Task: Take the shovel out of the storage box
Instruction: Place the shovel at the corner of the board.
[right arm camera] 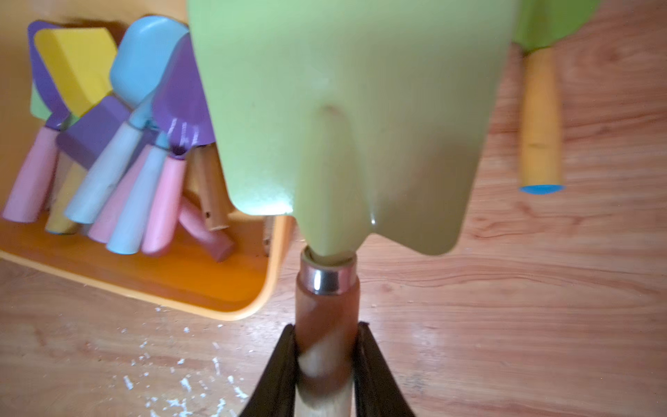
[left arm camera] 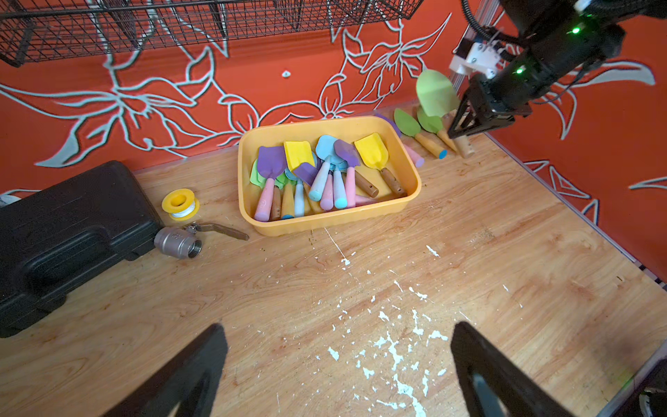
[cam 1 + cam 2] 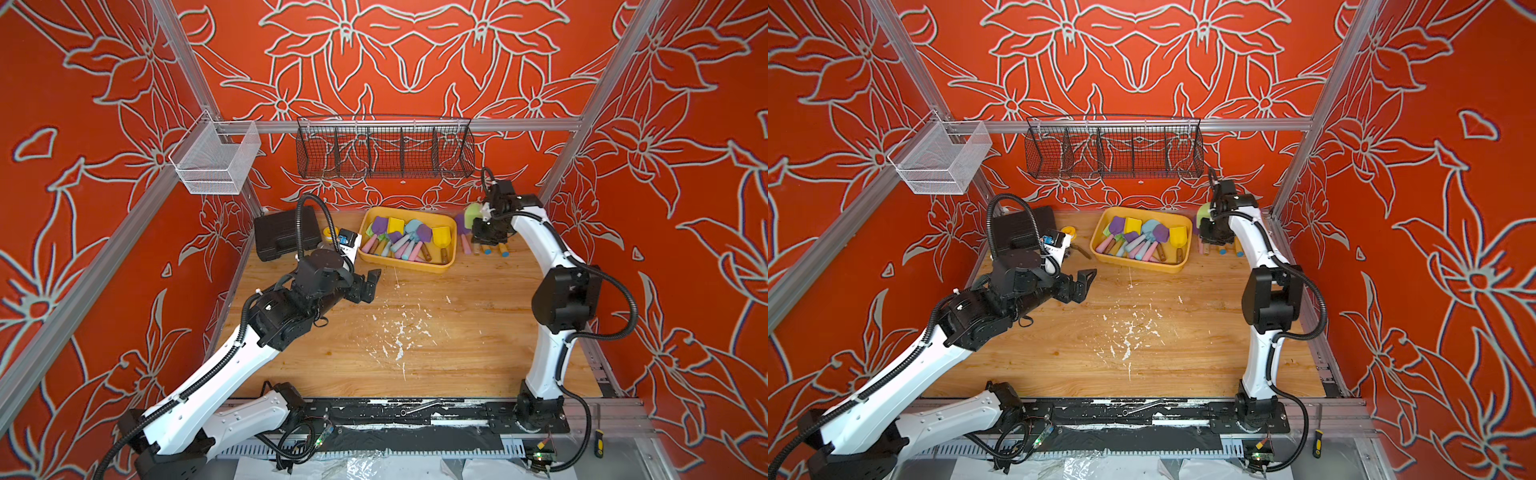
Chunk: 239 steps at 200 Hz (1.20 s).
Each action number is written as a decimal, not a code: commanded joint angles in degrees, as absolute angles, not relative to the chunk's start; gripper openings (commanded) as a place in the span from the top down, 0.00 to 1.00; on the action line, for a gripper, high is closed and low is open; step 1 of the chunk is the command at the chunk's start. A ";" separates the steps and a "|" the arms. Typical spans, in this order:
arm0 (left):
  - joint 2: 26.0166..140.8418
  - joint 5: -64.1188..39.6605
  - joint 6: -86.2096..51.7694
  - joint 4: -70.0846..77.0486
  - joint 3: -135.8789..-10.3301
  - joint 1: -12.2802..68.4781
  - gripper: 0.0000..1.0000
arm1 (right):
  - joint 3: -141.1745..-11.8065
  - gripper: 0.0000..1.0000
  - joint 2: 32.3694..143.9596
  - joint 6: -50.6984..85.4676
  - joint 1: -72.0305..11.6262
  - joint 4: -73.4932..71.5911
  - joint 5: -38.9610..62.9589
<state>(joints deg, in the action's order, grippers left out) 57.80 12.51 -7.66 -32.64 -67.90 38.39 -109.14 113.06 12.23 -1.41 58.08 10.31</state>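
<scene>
Finding no text, label, brand, number or sign clear enough to read. Noticing faint raised marks on the side of the metal valve lying on the desk, too small to make out. Noticing a little dark print on the white block at the wrist of the left arm, too blurred to read in both top views.
</scene>
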 commanded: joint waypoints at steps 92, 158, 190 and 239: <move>67.48 3.25 -6.47 -29.91 -72.19 38.14 0.03 | -109.59 1.00 117.83 -8.30 13.20 50.78 6.92; 73.95 -2.96 -6.84 -29.00 -75.44 38.14 0.03 | -119.68 1.00 131.11 -9.80 15.61 50.19 4.65; 76.52 -3.60 -7.55 -29.47 -76.72 38.14 0.03 | -126.21 1.00 137.09 -9.81 16.34 51.93 5.75; 79.59 -4.02 -7.72 -30.06 -79.40 38.14 0.03 | -132.73 1.00 142.92 -8.70 16.51 52.43 7.62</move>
